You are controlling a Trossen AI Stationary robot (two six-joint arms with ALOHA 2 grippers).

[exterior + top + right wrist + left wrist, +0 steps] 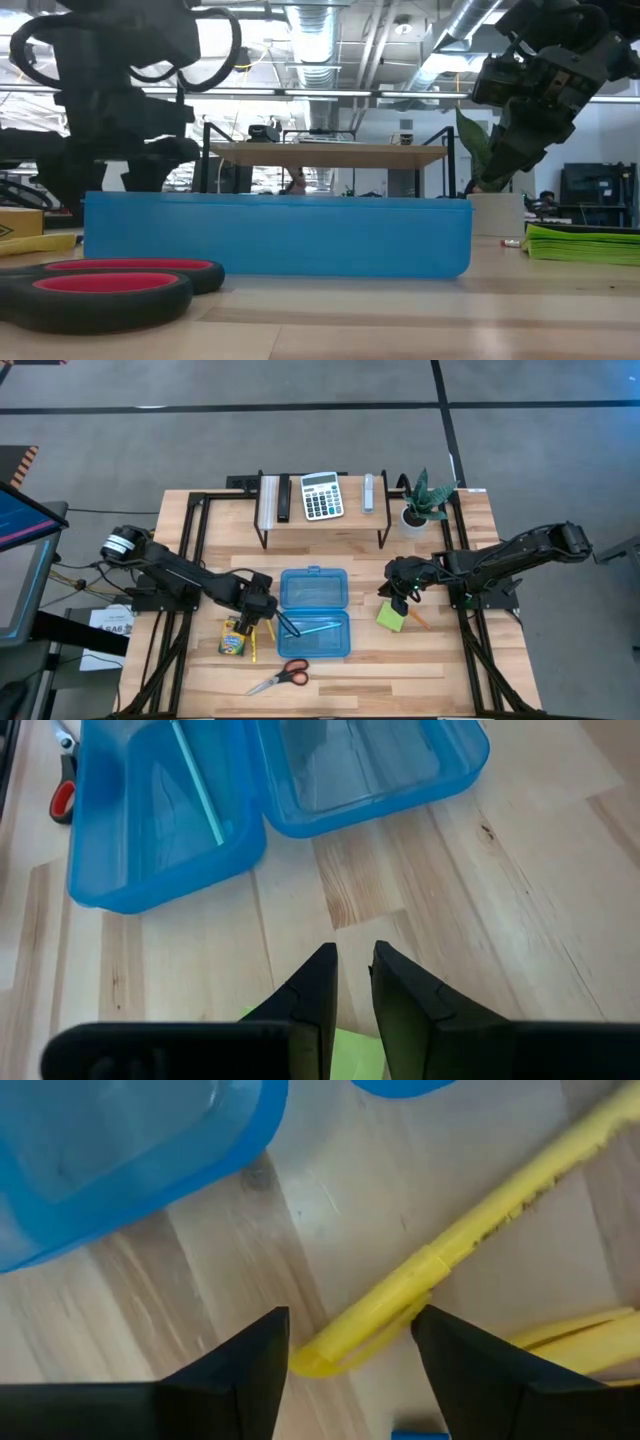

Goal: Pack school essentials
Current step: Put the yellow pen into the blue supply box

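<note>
From the high view, you have the blue case lying open mid-table with a thin pencil already in its near half. The left gripper sits at the case's left edge, above the crayon box and the yellow pencil. The right gripper hangs over the lime-green sticky-note pad, with an orange pencil just beside it. The red-handled scissors lie nearer the front edge.

From the low view, the case wall stands between both arms; the scissors' handles lie in front, and the pad rests flat at the right.

In the left wrist view, the fingers are spread, straddling the yellow pencil's end. Centre it between them before you close, and close low, or it will probably roll away.

In the right wrist view, the fingers are nearly together, holding nothing, above the pad's edge. Widen them before you descend.
</note>
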